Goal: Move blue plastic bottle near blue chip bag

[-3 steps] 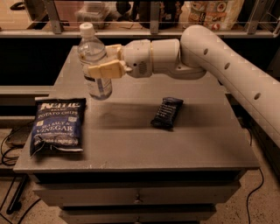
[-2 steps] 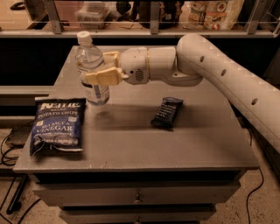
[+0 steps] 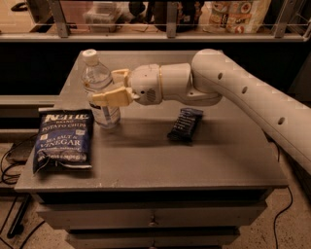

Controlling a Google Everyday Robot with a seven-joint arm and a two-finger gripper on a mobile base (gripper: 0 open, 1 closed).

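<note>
The blue plastic bottle (image 3: 98, 90) is clear with a white cap and stands upright at the left of the grey table (image 3: 160, 155). My gripper (image 3: 108, 86) reaches in from the right and is opening on the bottle around its middle, one finger in front and one behind. The blue chip bag (image 3: 63, 141), a dark blue Kettle bag, lies flat at the table's front left. The bottle's base is just right of the bag's upper right corner, very close to it.
A small dark snack bar wrapper (image 3: 184, 125) lies on the table right of centre, under my arm. A shelf rail with bags and containers (image 3: 233, 14) runs behind the table. Drawers are below the tabletop, cables on the floor at left.
My gripper has carried the bottle left and down toward the chip bag. The bottle now stands low, at or on the tabletop beside the bag.
</note>
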